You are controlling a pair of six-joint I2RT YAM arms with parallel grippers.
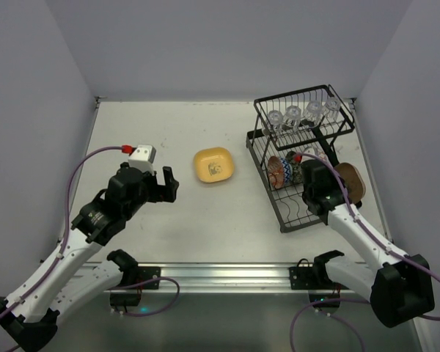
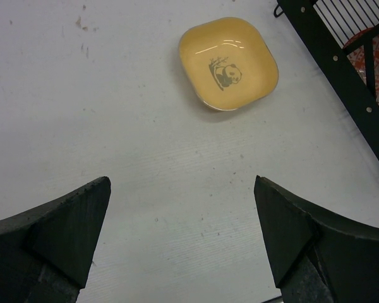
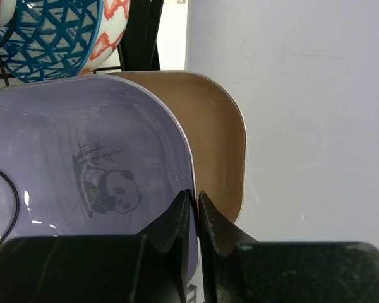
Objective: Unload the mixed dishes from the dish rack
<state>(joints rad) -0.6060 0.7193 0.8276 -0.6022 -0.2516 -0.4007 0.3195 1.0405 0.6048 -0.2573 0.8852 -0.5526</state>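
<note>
The dish rack [image 2: 341, 69] in the far right corner of the tabletop [image 1: 169, 220] is stiff black wire. The lavender plate [image 3: 82, 158] standing on edge in its lower tray, just beside a tan plate [image 3: 215, 139], is probably light, rigid and slick. Its thin rim is the best hold, and the right gripper [image 3: 194, 214] pinches it there, while the left gripper [image 2: 182, 189] hangs wide open over the tabletop's left side, near a yellow plate [image 2: 228, 62] lying flat. The lavender plate is a glossy, shallow rounded square with a small panda printed inside.

High rear overview; two close wrist views, the left sharing yellow plate [image 1: 213, 165]
</note>
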